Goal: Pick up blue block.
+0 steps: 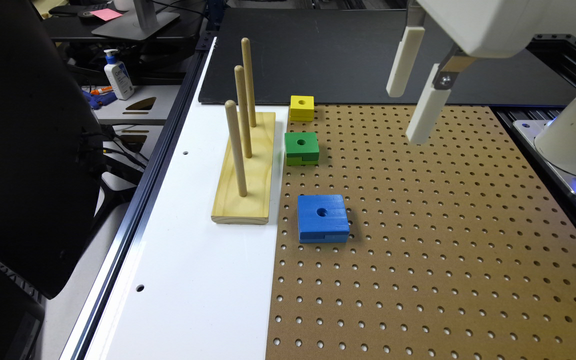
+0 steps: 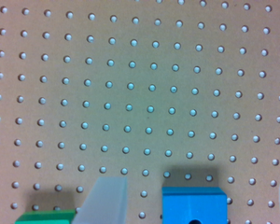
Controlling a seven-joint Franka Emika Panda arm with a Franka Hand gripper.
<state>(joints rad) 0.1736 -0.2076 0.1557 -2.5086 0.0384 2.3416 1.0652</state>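
Observation:
The blue block (image 1: 322, 218) lies flat on the brown pegboard (image 1: 443, 240), its round centre hole up and a notched groove on its near side. It is the largest of three blocks in a row. My gripper (image 1: 405, 116) hangs open high above the pegboard, toward the exterior view's right of the green block and well apart from the blue block. In the wrist view the blue block (image 2: 193, 205) sits at the picture's edge between the two spread fingers (image 2: 105, 200), with nothing held.
A green block (image 1: 301, 148) and a smaller yellow block (image 1: 302, 108) lie beyond the blue one. A wooden base with three upright pegs (image 1: 243, 165) stands on the white board to their left in the exterior view. The robot's base (image 1: 575, 135) is at the right.

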